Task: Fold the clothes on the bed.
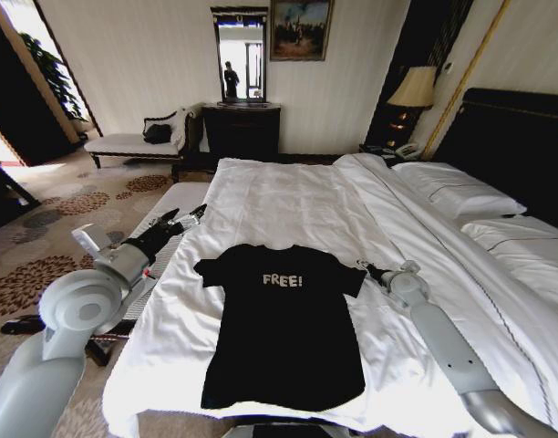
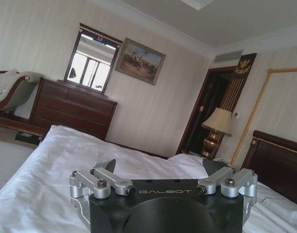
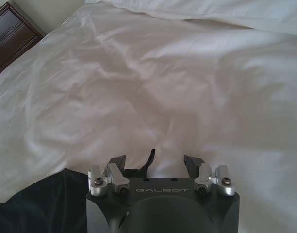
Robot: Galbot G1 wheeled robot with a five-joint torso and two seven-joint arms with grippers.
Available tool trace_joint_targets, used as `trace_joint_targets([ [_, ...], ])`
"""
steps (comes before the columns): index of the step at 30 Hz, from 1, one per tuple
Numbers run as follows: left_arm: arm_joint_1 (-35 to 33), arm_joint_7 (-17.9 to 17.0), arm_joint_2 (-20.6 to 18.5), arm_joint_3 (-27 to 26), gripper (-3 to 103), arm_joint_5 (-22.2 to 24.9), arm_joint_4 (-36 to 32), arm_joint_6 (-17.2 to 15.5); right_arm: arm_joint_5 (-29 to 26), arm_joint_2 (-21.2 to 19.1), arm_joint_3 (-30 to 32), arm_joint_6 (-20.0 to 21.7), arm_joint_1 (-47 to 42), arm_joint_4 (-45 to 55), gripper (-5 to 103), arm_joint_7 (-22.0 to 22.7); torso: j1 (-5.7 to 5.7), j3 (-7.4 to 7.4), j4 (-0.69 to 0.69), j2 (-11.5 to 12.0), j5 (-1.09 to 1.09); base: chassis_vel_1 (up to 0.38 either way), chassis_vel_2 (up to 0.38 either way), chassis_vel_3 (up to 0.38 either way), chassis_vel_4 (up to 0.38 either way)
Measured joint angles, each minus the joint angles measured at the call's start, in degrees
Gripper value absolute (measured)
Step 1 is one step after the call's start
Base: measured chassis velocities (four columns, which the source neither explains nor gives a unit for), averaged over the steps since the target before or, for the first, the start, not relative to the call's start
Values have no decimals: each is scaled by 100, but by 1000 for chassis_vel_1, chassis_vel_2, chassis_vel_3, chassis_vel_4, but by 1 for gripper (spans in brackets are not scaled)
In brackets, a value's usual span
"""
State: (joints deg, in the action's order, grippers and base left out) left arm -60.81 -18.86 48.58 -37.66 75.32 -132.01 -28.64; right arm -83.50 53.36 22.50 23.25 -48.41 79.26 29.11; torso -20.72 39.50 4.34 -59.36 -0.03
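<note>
The clothes, a black T-shirt (image 1: pixel 284 338) with white "FREE!" lettering, lie spread flat, chest up, on the near part of the bed (image 1: pixel 288 196). My left gripper (image 1: pixel 186 219) hovers open at the bed's left edge, a little beyond and left of the shirt's left sleeve. In the left wrist view the left gripper (image 2: pixel 160 167) has its jaws wide apart, pointing across the sheet. My right gripper (image 1: pixel 366 268) sits low on the sheet just beside the right sleeve. It is open in the right wrist view (image 3: pixel 156 162), with the black T-shirt (image 3: pixel 37 204) beside it.
White pillows (image 1: pixel 461 192) and a dark headboard (image 1: pixel 516 137) are at the right. A narrow white bench (image 1: pixel 174 203) runs along the bed's left side. A chaise (image 1: pixel 133 141), a dark dresser (image 1: pixel 241 130) with a mirror, and a lamp (image 1: pixel 414 88) line the far wall.
</note>
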Motion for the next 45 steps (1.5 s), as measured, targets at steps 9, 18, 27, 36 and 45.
trace_joint_targets([
  [9, -104, -15, 105, -19, 100, -11, -90, 8, 166, -100, 20, 0, -92, -59, 40, -151, 0, 0, -1, 0, 0, 0, 0, 0, 0],
  [18, -241, -27, 138, -187, 100, -25, -175, 9, 173, -132, 28, -10, -157, 91, 8, -256, 0, 0, -1, -1, 0, 0, 0, 0, 0],
  [27, -292, -70, 211, -230, 100, -31, -196, 44, 387, -149, 30, -335, -275, 267, 0, -667, 0, 0, -1, -1, 0, 0, 0, 0, 0],
  [36, -286, -99, 233, -309, 100, 17, -218, 50, 387, -205, -5, -523, -305, 614, 0, -828, 0, -1, -1, -1, 0, 0, 0, 0, 0],
  [45, -308, -105, 294, -316, 100, -26, -208, 50, 316, -246, -381, -721, -210, 1141, 0, -826, 1, 0, 0, -1, -1, 0, 0, 0, 0],
])
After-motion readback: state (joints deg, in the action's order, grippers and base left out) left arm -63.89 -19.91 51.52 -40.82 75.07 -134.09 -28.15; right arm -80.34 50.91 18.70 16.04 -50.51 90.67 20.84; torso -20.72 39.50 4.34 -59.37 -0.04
